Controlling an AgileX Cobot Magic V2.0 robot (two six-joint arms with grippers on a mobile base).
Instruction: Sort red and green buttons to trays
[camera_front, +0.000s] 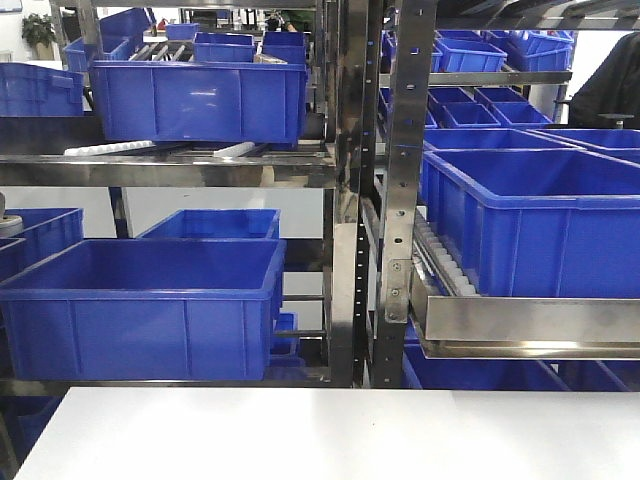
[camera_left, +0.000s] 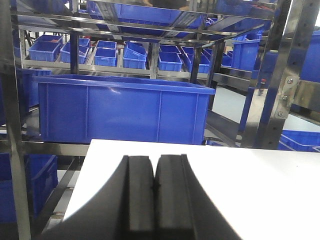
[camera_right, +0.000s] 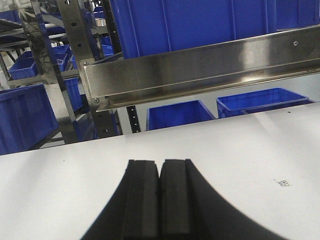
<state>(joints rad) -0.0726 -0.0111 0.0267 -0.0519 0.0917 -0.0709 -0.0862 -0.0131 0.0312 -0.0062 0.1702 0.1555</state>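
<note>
No red or green button and no red or green tray shows in any view; they are out of view. My left gripper (camera_left: 154, 161) is shut and empty, its black fingers (camera_left: 140, 190) pressed together above the white table (camera_left: 250, 190), near the table's left edge. My right gripper (camera_right: 159, 164) is shut and empty above the white table (camera_right: 60, 190). Neither gripper shows in the front view, which shows only the table's far strip (camera_front: 330, 430).
Steel racks (camera_front: 350, 200) stand just beyond the table, holding deep blue crates (camera_front: 140, 310), (camera_front: 540, 220), (camera_left: 122, 112). A steel shelf rail (camera_right: 200, 67) juts out above the table's far edge on the right. A small dark mark (camera_right: 283, 183) lies on the table.
</note>
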